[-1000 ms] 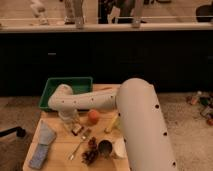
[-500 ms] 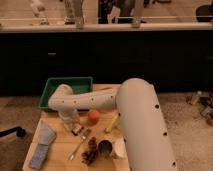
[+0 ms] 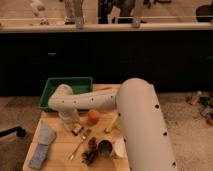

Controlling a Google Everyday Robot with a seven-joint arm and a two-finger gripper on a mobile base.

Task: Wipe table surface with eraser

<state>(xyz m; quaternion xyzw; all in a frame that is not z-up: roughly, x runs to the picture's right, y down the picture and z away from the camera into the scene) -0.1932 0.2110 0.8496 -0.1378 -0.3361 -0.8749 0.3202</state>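
The table surface (image 3: 57,155) is a light tan wooden top in the lower left. The eraser (image 3: 77,130), a small dark brown block with a paler face, lies on it just left of the orange fruit (image 3: 93,116). My white arm reaches from the right across the table to the left. My gripper (image 3: 68,120) hangs down from the wrist, just up and left of the eraser and close to the tabletop. I cannot tell whether it touches the eraser.
A green tray (image 3: 50,92) stands at the table's far edge behind the wrist. A blue-grey folded cloth (image 3: 42,145) lies at the left. A metal utensil (image 3: 79,145), dark red fruit (image 3: 90,151), a dark cup (image 3: 106,148) and a yellow item (image 3: 112,124) lie nearby.
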